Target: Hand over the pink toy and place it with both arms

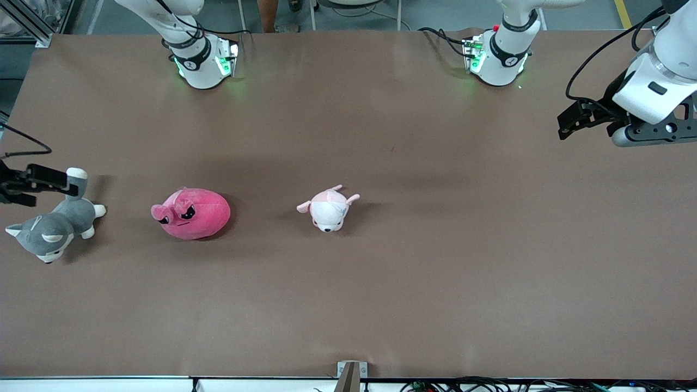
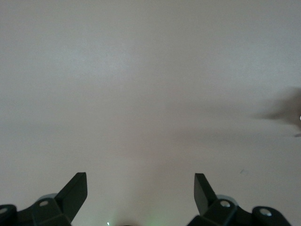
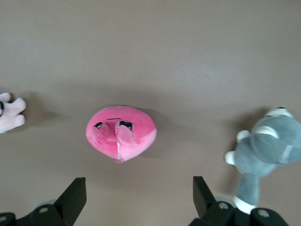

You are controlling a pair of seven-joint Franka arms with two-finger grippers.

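Pink toy (image 1: 191,213) lies on the brown table (image 1: 381,305), free of both grippers, between the grey-and-white husky plush (image 1: 53,228) and the pale pink-and-white puppy plush (image 1: 328,209). All 3 toys sit in a rough row, at about the same nearness to the front camera.

Front view, working across from the right arm's end of the table:
- Right gripper (image 1: 27,185) hangs at the table's edge, over the husky's tail end. Only its black fingers show in that view. Right wrist view: 2 fingers (image 3: 75,197) spread wide, nothing between them, jaws released.
- Husky lies on its side, head toward the front camera, white-tipped tail pointing toward the robot bases.
- Pink toy rests just beside the husky, not touching it. Dark angry eyes and ear flaps face the husky's end. In the right wrist view it appears whole on bare table, between the puppy's paw and the husky.
- Puppy lies apart from the pink toy, toward the left arm's end, nose toward the front camera.
- Left gripper (image 1: 572,122) hovers over bare table at the left arm's end, well apart from all 3 toys. Left wrist view: fingers (image 2: 73,193) spread, jaws released, holding nothing, only table surface below.
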